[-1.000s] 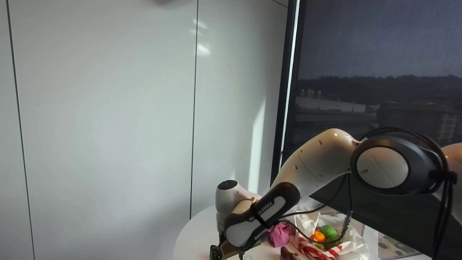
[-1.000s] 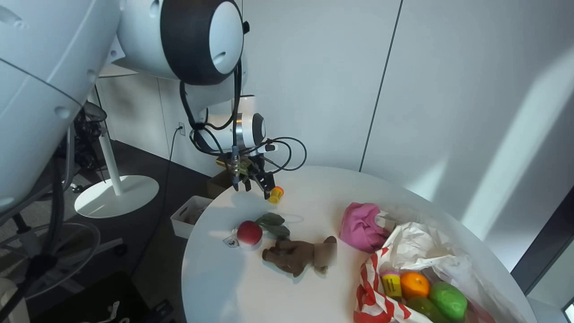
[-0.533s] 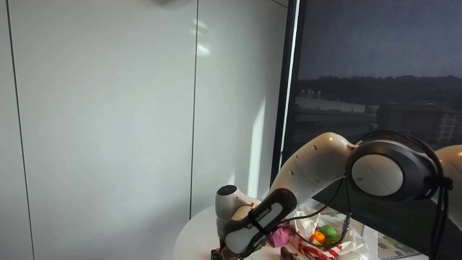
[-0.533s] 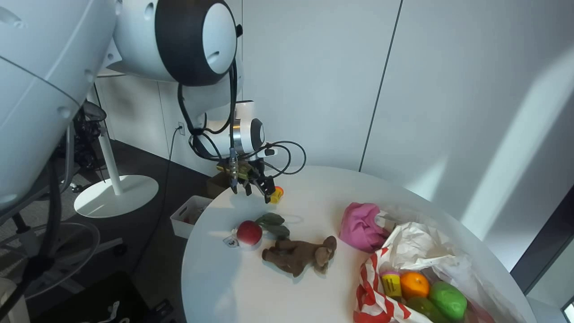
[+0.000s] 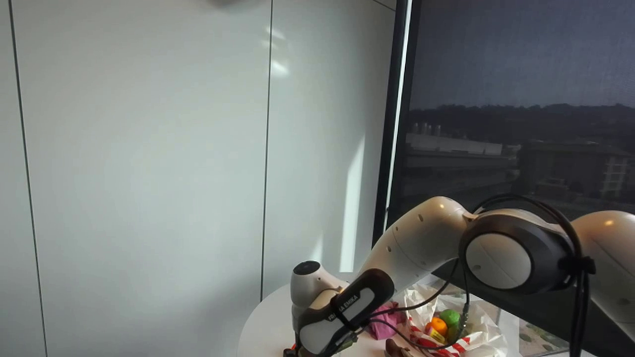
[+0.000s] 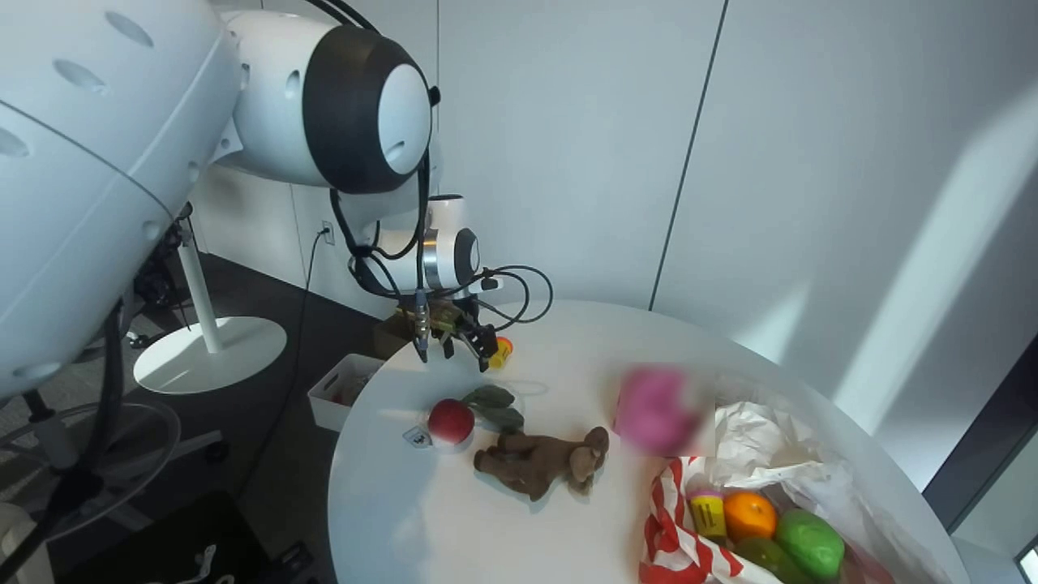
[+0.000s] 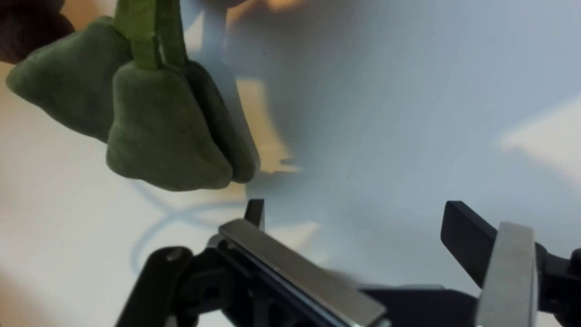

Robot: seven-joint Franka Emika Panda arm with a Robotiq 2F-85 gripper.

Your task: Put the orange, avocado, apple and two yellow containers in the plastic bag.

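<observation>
Arm has been lowered since the earlier frame; pincer spread wide, nothing gripped. Near it on the table, a red-lidded yellow tub is seen: judged light, stiff, smooth-sided; best taken across its sides, not by the lid.

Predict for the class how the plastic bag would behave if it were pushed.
The plastic bag would probably crumple where pushed, since it lies in loose folds. The orange and yellow container inside likely weigh it down, resisting sliding. Being round, the orange might roll if the sides give.
</observation>
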